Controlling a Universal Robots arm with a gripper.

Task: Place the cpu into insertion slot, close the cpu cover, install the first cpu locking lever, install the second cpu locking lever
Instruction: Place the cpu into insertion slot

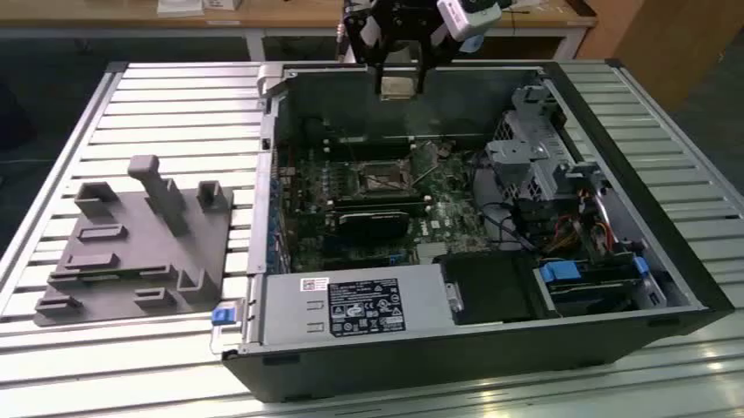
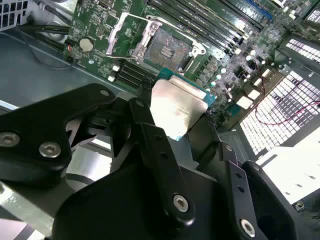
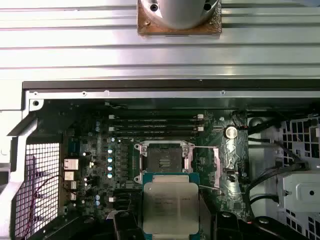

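Observation:
My gripper (image 1: 395, 77) hangs over the far wall of the open computer case, shut on the cpu (image 1: 395, 85). The cpu is a flat silvery square with a green edge, seen in both wrist views (image 2: 176, 106) (image 3: 168, 206) between the black fingers (image 2: 150, 130). The insertion slot (image 1: 378, 178) (image 2: 169, 47) (image 3: 164, 161) lies bare on the green board below and ahead of the chip, its dark centre exposed. The cpu cover (image 2: 121, 31) (image 3: 218, 167) is swung open beside the slot. Thin wire locking levers (image 3: 206, 147) stand raised by it.
A grey power supply box (image 1: 348, 309) fills the case's near side, with a black block (image 1: 372, 218) just behind it. A metal drive cage with cables (image 1: 541, 161) is at the exterior view's right. Memory slots (image 3: 155, 122) run beside the socket. A grey fixture (image 1: 134, 244) sits on the slatted table.

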